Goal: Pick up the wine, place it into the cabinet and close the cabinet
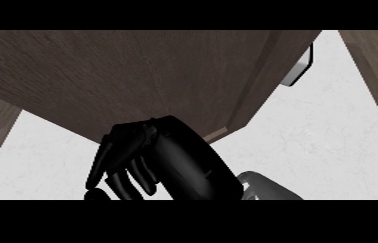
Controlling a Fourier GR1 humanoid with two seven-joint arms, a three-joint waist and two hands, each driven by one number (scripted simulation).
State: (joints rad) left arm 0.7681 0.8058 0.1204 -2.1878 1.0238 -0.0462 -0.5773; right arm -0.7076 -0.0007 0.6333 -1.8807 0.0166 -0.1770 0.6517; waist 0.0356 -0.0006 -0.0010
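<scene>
The right hand [159, 159] sits low in the middle of the head view, its black back turned upward and its top pressed against or just under the lower edge of the cabinet [133, 77]. A short stretch of grey forearm [269, 187] enters from the lower right and angles up and left to meet the hand. The fingers [122, 174] hang down and to the left, side by side and nearly straight, spread a little at the tips. They are relaxed rather than curled, and nothing shows between them. The cabinet's dark brown wood fills most of the upper half, tilted across the view. A narrower brown face runs along its right side, and beside that is a pale object with a black rim. From this angle I cannot tell whether the cabinet door stands open or shut. The white marbled counter [317, 142] shows to the right and lower left of the wood. The wine cannot be seen anywhere, so its place cannot be told.
</scene>
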